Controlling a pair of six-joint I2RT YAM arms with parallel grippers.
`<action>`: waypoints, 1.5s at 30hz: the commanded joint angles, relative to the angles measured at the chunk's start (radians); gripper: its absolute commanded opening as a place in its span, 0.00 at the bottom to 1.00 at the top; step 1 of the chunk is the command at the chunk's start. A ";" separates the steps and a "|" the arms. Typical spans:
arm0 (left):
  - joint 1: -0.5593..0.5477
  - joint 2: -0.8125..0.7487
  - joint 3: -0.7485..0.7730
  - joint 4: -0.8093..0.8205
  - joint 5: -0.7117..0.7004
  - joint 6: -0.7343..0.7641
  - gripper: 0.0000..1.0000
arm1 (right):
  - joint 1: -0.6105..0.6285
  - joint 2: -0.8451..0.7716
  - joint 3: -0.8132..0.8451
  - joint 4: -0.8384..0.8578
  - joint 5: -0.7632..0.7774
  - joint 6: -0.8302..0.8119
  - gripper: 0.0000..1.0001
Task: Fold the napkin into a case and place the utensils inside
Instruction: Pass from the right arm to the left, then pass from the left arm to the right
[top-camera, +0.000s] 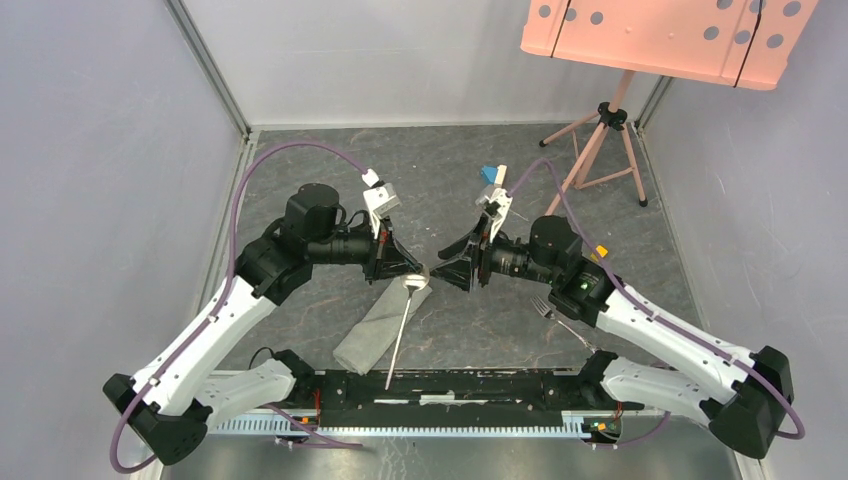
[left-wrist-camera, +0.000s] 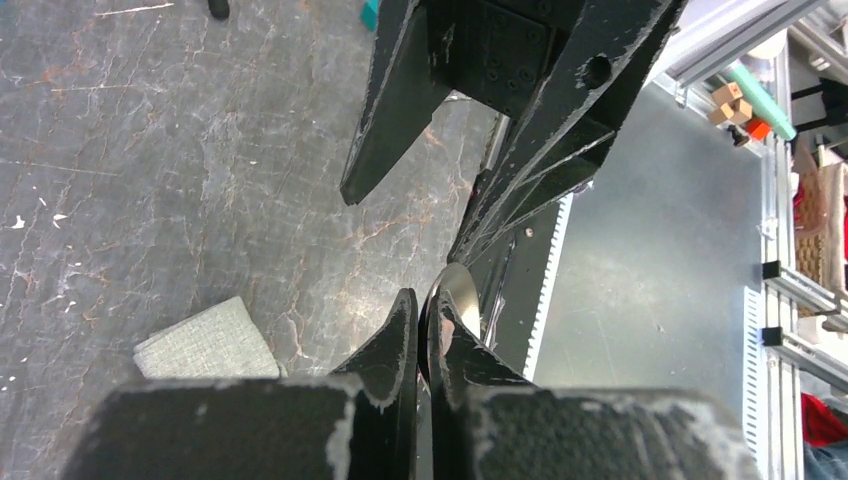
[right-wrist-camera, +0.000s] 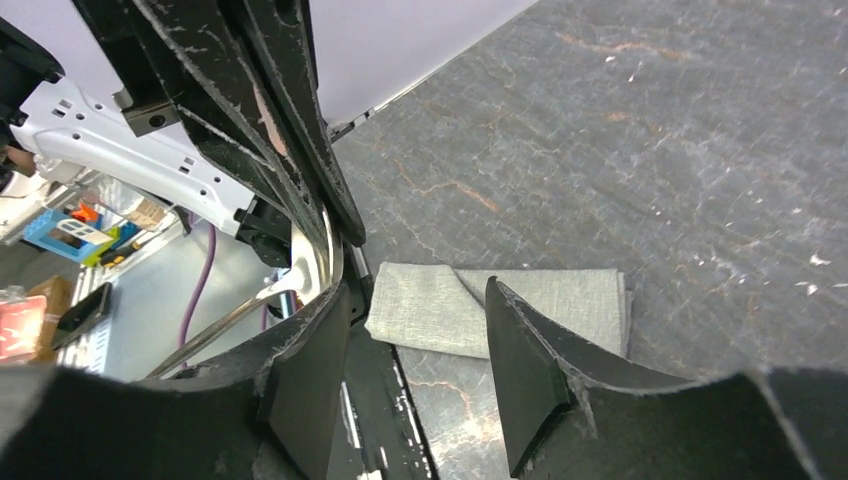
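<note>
No legible txt, labels, brand marks or nos. in any view. Pink board (top-camera: 668, 38), top ext. view: grey dots only, no lettering. Orange block by the R arm: too small to read. Off-table crates (right-wrist-camera: 70, 232), R wrist view: blurred, illegible.

Pale walls (top-camera: 100, 150) enclose a dark marbled tabletop (top-camera: 430, 160); a pink board (top-camera: 660, 35) stands on a tripod (top-camera: 611, 115).

The top view looks steeply down from behind the arms. Wrist views sit close behind the left tool (left-wrist-camera: 422, 305) and right tool (right-wrist-camera: 415, 295), facing each other; both share the spoon (left-wrist-camera: 455, 295) and napkin (left-wrist-camera: 205, 340).
</note>
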 joint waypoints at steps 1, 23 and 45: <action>-0.014 0.024 0.063 -0.050 -0.064 0.112 0.02 | 0.018 0.043 0.040 0.046 -0.024 0.096 0.56; -0.024 0.048 0.061 -0.064 -0.109 0.167 0.02 | 0.053 0.055 -0.003 0.105 0.009 0.118 0.49; -0.024 0.069 0.054 -0.067 -0.105 0.188 0.02 | 0.070 0.167 -0.062 0.227 -0.070 0.176 0.26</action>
